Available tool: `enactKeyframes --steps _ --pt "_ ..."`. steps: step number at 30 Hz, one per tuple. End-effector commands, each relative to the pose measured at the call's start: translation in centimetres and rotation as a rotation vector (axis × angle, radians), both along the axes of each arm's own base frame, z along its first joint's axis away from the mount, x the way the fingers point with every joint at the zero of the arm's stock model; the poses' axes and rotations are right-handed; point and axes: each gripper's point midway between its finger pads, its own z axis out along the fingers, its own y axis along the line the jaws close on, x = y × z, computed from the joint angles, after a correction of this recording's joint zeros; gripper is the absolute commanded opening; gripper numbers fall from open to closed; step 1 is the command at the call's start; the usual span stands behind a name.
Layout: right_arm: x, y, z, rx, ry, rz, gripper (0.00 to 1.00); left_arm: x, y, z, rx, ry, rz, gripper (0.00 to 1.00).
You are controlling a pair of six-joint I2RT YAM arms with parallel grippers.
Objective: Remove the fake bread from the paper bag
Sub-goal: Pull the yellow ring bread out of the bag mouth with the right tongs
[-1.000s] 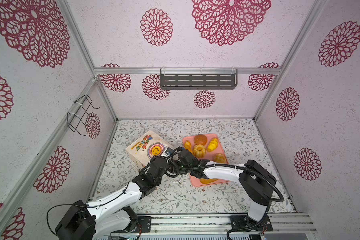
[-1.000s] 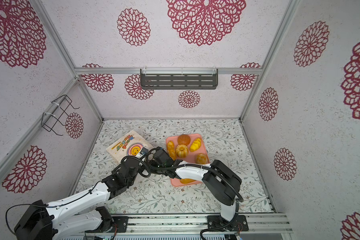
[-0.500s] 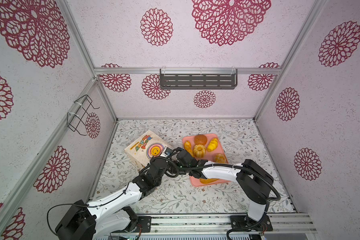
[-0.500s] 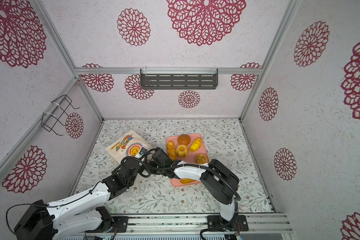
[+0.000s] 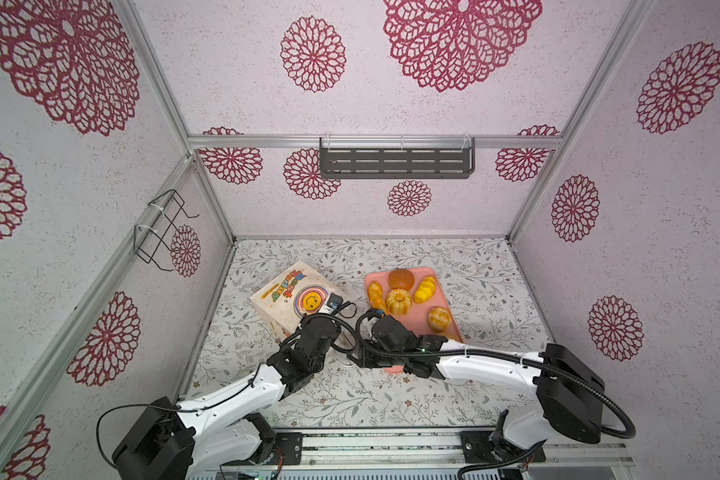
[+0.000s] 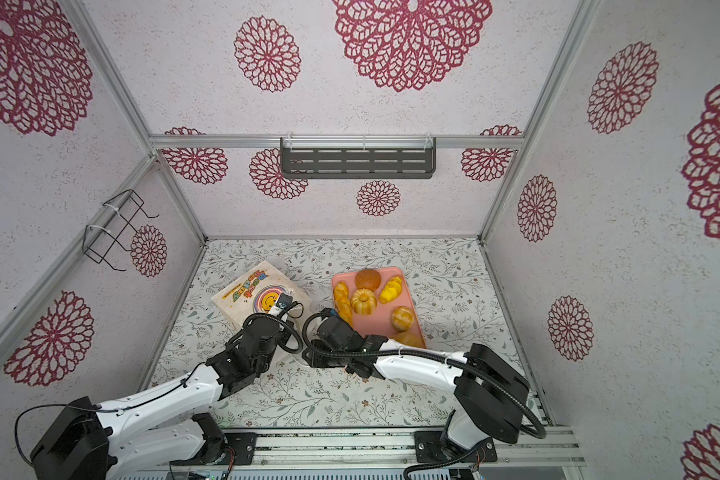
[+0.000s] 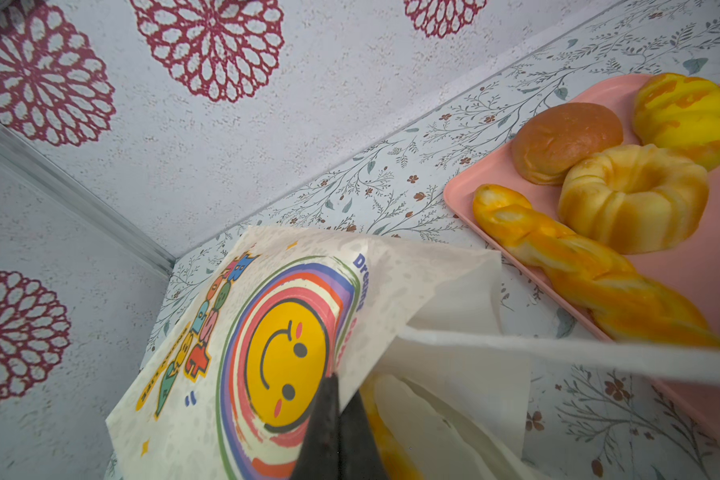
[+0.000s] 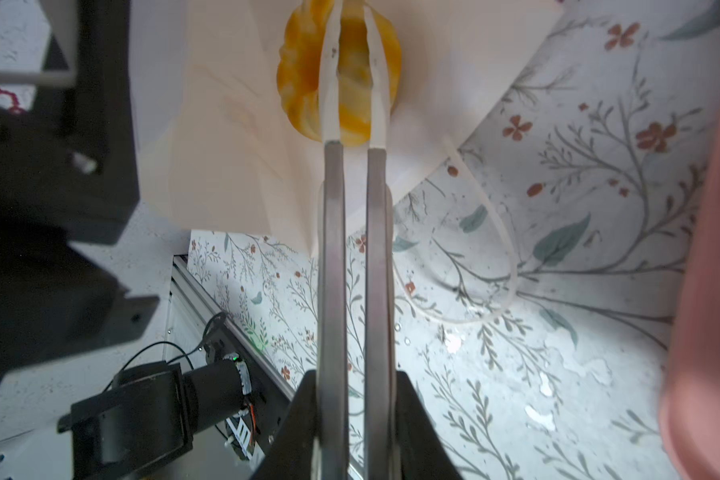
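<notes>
The paper bag (image 5: 285, 297) (image 6: 242, 297) lies on its side, smiley print up, left of the tray. My left gripper (image 7: 336, 384) is shut on the upper edge of the bag's mouth (image 7: 391, 291), holding it lifted. My right gripper (image 8: 351, 18) reaches into the mouth, its long white-tipped fingers (image 8: 329, 83) shut on a ribbed golden piece of fake bread (image 8: 300, 83) inside the bag (image 8: 225, 145). A yellow piece (image 7: 385, 440) shows inside the mouth in the left wrist view. Several more fake bread pieces lie on the tray: brown bun (image 5: 400, 277), ring cake (image 5: 398, 300), yellow roll (image 5: 425, 289), braided stick (image 5: 376, 293).
The pink tray (image 5: 449, 301) (image 6: 375, 326) (image 8: 715, 291) lies just right of the bag, with my right arm (image 5: 395, 340) crossing its near corner. A white cord handle (image 8: 495, 232) lies loose on the floral table. A wire rack (image 5: 159, 232) and a grey shelf (image 5: 395, 162) hang on the walls.
My right gripper's fingers have closed inside the bag's mouth, and that arm has drawn back slightly toward my base. The left gripper has kept its hold on the bag.
</notes>
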Motion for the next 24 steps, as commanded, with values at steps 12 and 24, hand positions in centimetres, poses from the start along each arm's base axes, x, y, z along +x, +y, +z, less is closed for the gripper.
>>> enactKeyframes --steps 12,24 --pt "-2.6 -2.6 4.1 -0.007 -0.096 -0.026 0.00 0.8 -0.6 0.5 -0.039 -0.008 0.041 0.00" --pt "-3.0 -4.5 5.2 -0.031 -0.116 -0.065 0.00 1.3 -0.8 1.3 -0.084 0.007 0.077 0.00"
